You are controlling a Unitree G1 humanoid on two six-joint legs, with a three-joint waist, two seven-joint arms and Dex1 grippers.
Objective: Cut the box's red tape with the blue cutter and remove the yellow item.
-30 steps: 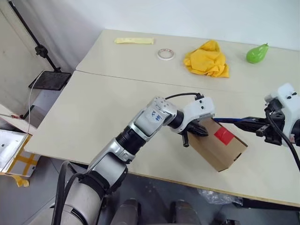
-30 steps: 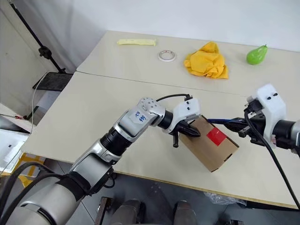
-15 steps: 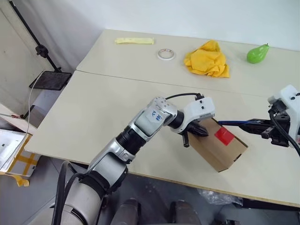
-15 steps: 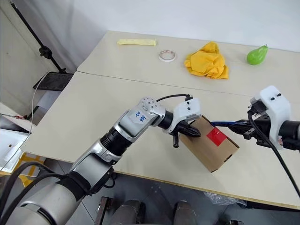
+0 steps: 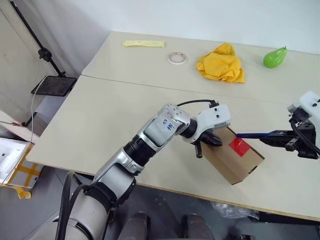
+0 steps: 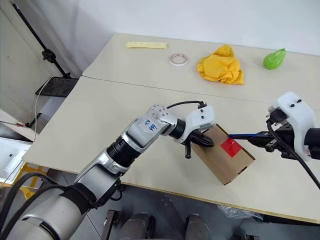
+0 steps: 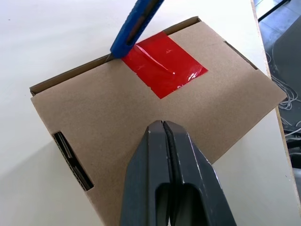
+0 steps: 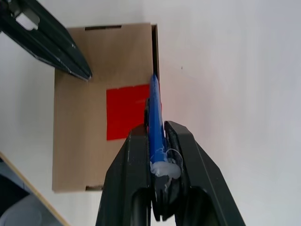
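The brown box lies near the table's front edge, with the red tape on its top. My left gripper is shut and empty, its fingertips resting on the box top at the end away from the tape. From the right, my right gripper is shut on the blue cutter. The cutter reaches the box with its tip at the tape's edge, by the box's far seam. In the right wrist view the cutter lies along the tape. The yellow item is in plain view.
At the back of the table lie a pale yellow strip, a whitish tape roll, an orange-yellow cloth and a green pear. The box's near corner sits close to the table's front edge.
My right gripper has drawn back to the right with the cutter, so the tip has slid along the box top toward the tape. The left gripper and the box have stayed put.
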